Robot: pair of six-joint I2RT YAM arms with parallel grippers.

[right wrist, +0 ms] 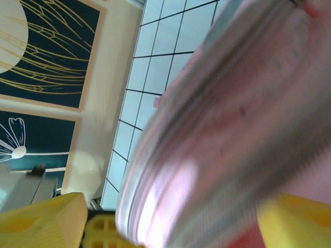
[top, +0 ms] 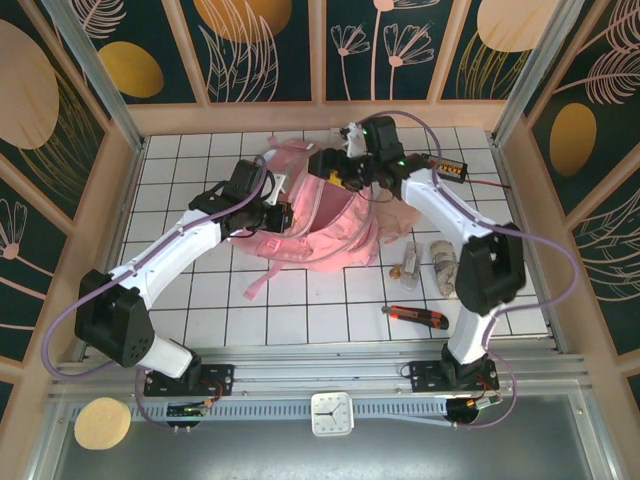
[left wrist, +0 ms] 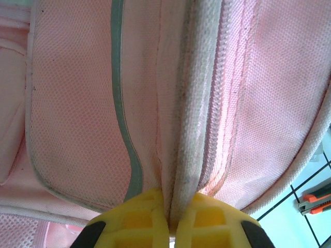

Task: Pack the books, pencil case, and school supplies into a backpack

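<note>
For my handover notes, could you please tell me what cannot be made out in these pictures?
Backpack inside: top view, hidden by its own fabric.
Right gripper hold: right wrist view, motion blur.
Clear items: top view, too small.
Cutter: left wrist view, cut off by the edge.

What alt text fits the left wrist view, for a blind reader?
The left gripper, yellow-fingered, is shut on a pale seam of the pink backpack, between its mesh panels. At lower right, an orange utility knife lies on the white tiled table.

Motion blur smears the backpack [right wrist: 232, 113] in the right wrist view; frame edge crops the cutter [left wrist: 314, 200] in the left.
</note>
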